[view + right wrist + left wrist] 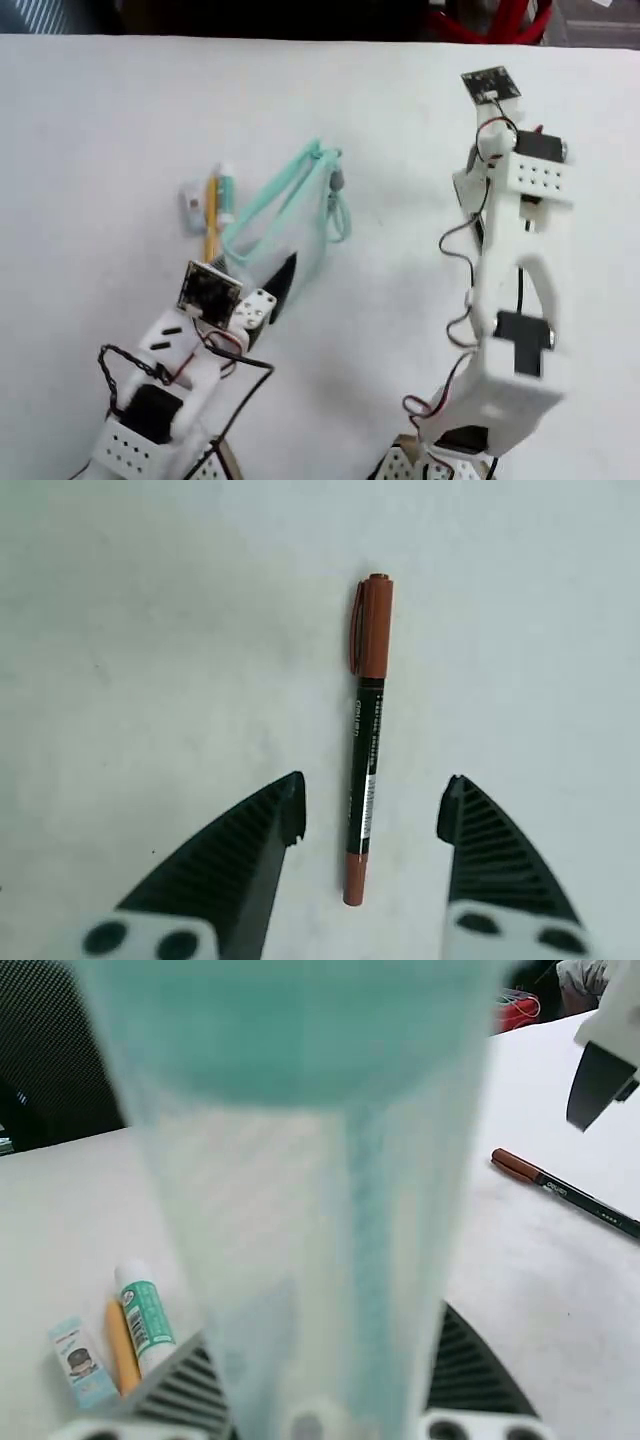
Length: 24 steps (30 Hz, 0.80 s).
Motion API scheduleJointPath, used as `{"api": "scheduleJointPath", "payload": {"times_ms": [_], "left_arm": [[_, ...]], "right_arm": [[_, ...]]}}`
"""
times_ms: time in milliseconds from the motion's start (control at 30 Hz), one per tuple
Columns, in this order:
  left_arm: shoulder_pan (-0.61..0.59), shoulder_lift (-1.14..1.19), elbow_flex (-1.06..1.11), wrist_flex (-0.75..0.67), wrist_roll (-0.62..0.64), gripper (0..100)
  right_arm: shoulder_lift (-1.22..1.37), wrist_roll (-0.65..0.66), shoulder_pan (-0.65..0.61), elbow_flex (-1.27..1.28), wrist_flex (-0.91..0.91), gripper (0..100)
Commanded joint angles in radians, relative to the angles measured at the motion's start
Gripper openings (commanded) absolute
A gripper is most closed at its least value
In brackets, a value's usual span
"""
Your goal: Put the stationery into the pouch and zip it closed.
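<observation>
Pouch (290,215): translucent with teal trim, lying near the middle of the table (100,120), a little toward its left side. The teal edges were parted along the top, so it was likely unzipped.

Left gripper (268,295): fingers clamped on the pouch's near end, with the fabric running up between them in the left wrist view. Judged a bracing hold, to stop the bag sliding and keep its mouth presented while the other arm loads.

Right gripper (375,785): fingers spread wide, one on either side of a brown-capped pen (364,750) and touching neither side of it. The pen lay flat on the table's right side, well apart from the pouch, cap end away from the gripper. The fingers stood square across the barrel, which looked like a set-up for a pinch near the uncapped end.

Eraser (190,207), orange pencil (212,215) and green-labelled stick (226,190) lay side by side just beside the pouch, on its left.

Nothing could be seen inside the pouch. Judged early in the task: all four items were out on the table and the zip was not yet drawn.
</observation>
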Motion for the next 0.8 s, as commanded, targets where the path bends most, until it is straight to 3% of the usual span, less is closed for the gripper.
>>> {"api": "scheduleJointPath", "payload": {"times_ms": [0, 433, 500, 600, 767], "left_arm": [[-0.033, -0.010, -0.012, -0.026, 0.021, 17], [-0.028, -0.010, -0.008, -0.028, 0.023, 17], [-0.030, -0.010, -0.008, -0.028, 0.025, 17], [-0.031, -0.010, -0.008, -0.026, 0.025, 17], [-0.031, -0.010, -0.008, -0.023, 0.026, 17]], "right_arm": [[0.137, 0.011, 0.016, -0.135, 0.027, 20.8], [0.524, 0.012, 0.036, -0.451, 0.028, 20.5], [0.564, 0.012, 0.035, -0.485, 0.028, 16.2], [0.608, 0.012, 0.036, -0.523, 0.028, 0.9], [0.613, 0.012, 0.038, -0.542, 0.073, 1.9]]}}
